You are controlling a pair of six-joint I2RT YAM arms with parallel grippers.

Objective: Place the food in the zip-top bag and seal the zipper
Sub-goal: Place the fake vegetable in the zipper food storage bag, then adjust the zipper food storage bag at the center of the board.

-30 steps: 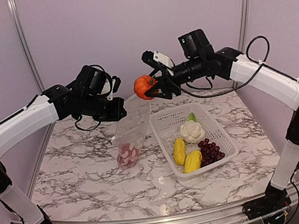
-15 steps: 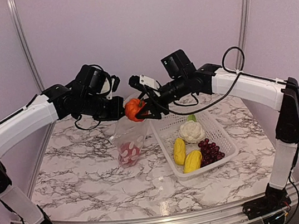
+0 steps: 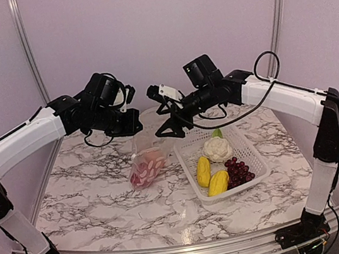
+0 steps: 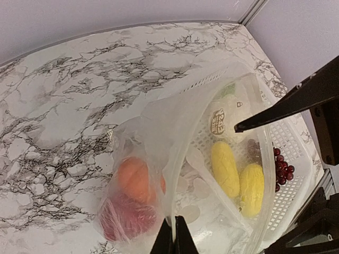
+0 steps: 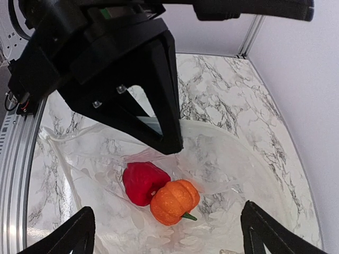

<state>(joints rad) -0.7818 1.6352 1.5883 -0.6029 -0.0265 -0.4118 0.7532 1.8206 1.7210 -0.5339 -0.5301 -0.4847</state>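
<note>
The clear dotted zip-top bag (image 3: 149, 159) hangs open from my left gripper (image 3: 132, 127), which is shut on its mouth edge (image 4: 173, 239). The orange pumpkin (image 5: 175, 201) and the red pepper-like piece (image 5: 142, 181) lie at the bag's bottom, and both show through the plastic in the left wrist view (image 4: 135, 179). The zipper strip (image 4: 267, 148) rings the open mouth. My right gripper (image 3: 168, 127) is open and empty above the mouth (image 5: 168, 228). Cauliflower (image 3: 216, 149), two yellow pieces (image 3: 203, 171) and grapes (image 3: 240, 171) lie in the basket.
The white perforated basket (image 3: 187, 138) stands right of the bag, with a small gap between them. The left gripper's black body (image 5: 132, 79) fills the top of the right wrist view. Metal frame posts (image 3: 278, 8) stand at the back corners of the marble table (image 3: 84, 197).
My right gripper carried the pumpkin left and down to the bag mouth, then opened. The pumpkin now lies in the bag beside the red piece. The left arm held still.
</note>
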